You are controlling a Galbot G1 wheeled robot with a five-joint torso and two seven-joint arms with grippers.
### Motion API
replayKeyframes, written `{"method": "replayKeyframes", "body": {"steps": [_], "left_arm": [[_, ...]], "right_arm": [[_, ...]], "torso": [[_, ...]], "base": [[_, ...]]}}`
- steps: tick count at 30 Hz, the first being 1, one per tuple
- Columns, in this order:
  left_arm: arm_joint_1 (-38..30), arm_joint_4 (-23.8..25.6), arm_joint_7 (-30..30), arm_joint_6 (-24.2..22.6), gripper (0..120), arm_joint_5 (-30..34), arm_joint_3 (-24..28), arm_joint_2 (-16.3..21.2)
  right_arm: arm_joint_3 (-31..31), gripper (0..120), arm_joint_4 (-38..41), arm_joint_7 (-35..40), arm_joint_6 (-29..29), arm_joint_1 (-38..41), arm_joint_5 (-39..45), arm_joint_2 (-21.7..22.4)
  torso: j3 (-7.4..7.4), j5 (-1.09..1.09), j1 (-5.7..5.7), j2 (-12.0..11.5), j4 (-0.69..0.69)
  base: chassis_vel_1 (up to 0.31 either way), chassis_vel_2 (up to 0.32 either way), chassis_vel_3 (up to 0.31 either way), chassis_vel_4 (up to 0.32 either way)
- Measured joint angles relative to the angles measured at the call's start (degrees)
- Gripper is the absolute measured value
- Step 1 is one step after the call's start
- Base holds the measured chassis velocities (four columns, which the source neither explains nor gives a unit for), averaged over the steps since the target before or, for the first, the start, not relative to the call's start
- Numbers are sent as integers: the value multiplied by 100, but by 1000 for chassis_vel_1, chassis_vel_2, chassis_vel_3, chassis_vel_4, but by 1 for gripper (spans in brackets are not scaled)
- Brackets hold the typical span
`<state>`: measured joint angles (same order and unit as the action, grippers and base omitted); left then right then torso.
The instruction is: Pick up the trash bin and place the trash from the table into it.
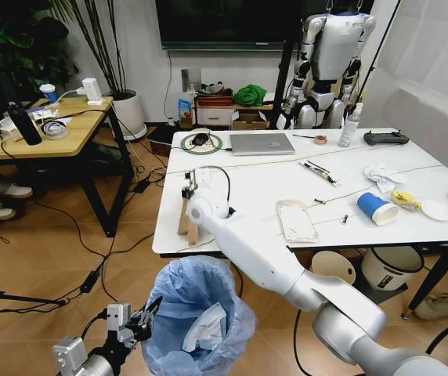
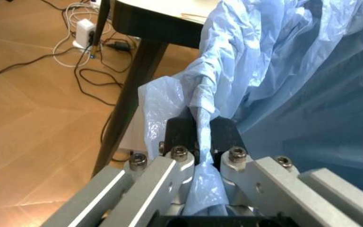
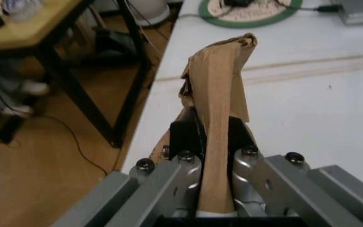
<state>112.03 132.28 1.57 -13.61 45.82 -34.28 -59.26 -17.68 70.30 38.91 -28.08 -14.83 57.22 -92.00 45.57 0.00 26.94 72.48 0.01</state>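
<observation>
The trash bin (image 1: 196, 317) at the bottom centre of the head view wears a crinkled, translucent light-blue bag, with something white crumpled inside. The left claw (image 2: 199, 126) has black pads on silver-grey metal, the pale blue plastic pinched between them. The right claw (image 3: 214, 135) has the same black and silver, closed on plain brown cardboard (image 3: 216, 94). The tabletop (image 1: 247, 204) is glossy white with faint veins. On it at right sits a blue cup (image 1: 377, 208) with a white rim, beside white tissue (image 1: 381, 176).
</observation>
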Motion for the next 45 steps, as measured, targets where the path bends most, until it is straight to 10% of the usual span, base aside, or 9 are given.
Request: {"method": "replayKeyframes", "body": {"steps": [20,31,45], "left_arm": [[-79,179,225,-126,0,547,50,125],[-78,276,549,-290,0,1086,-130,208],[-23,431,981,-773,0,1205,-1,147]], "right_arm": [[314,1,3552,-926,1381,-609,1576,1973],[769,1,5042,-2770,2753,-2112,1606,3551],[29,1,4936,-4482,3566,-2424,1449,3533]], "torso": [[-1,2,0,1,-1],[-1,2,-1,1,-2],[-1,0,-1,0,-1]], "base": [[0,0,0,0],[0,0,0,0],[0,0,0,0]]}}
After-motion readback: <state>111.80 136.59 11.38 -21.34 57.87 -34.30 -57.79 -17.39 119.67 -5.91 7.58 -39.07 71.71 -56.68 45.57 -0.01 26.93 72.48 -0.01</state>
